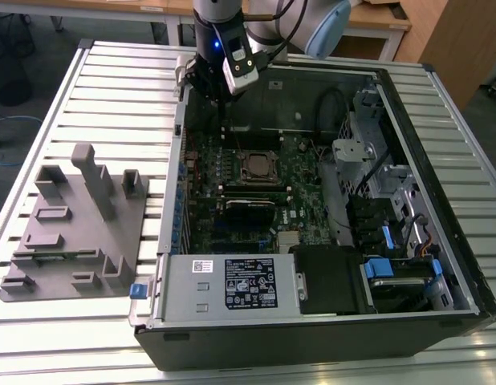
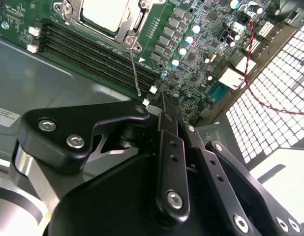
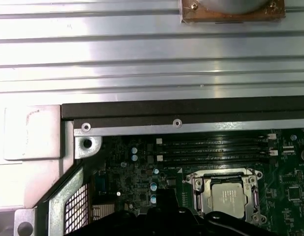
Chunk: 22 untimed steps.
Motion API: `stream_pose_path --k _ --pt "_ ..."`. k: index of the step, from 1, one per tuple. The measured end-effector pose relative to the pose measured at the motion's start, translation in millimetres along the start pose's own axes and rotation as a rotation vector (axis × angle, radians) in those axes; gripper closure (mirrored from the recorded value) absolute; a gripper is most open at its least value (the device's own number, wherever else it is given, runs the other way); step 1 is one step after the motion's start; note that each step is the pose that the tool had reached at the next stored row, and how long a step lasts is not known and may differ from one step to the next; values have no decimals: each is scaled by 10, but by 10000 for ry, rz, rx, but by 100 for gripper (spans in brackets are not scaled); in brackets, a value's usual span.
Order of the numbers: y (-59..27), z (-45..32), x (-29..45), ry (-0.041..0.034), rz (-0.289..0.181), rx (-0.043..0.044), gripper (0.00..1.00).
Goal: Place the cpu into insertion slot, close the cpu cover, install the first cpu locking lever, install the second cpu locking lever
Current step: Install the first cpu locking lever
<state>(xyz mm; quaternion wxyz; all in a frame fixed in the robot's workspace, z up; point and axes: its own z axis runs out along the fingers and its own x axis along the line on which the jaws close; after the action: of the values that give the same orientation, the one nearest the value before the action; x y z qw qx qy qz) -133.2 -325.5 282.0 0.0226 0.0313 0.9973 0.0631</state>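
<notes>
1. Your gripper [image 1: 222,100] hangs over the green board, a bit beyond the insertion slot [image 1: 258,181] and towards the exterior view's left of it. It isn't touching the slot.
2. In the second wrist view the jaws of the gripper [image 2: 165,105] look pinched together with nothing caught between them.
3. The cpu [image 3: 229,196] is already sitting in the slot with its dull silver top facing up. You can also spot it in the second wrist view [image 2: 105,11].
4. The cpu cover [image 3: 223,175] lies down flat over the slot, and the chip shows through its square window.
5. A thin wire locking lever [image 2: 135,69] sticks out from one corner of the slot towards the gripper. Its free end comes close to the fingertips but stays apart from them.
6. The long black memory slots [image 3: 211,147] run right alongside the slot, on the side nearer the case wall [image 3: 191,110].
7. The grey fixture tray [image 1: 71,233] sits on the slatted table [image 1: 119,88], well away from the slot on the exterior view's left and outside the case.
</notes>
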Motion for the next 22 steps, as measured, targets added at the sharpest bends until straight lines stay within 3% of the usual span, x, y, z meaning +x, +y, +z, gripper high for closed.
stream_pose_path --k 4,7,21,22 --pt "0 0 0 1 0 -2 90" --pt "-14 -2 -1 6 4 -105 90" --pt "-43 -5 -3 9 9 -150 90" --pt "-44 -5 -3 13 9 -190 90"
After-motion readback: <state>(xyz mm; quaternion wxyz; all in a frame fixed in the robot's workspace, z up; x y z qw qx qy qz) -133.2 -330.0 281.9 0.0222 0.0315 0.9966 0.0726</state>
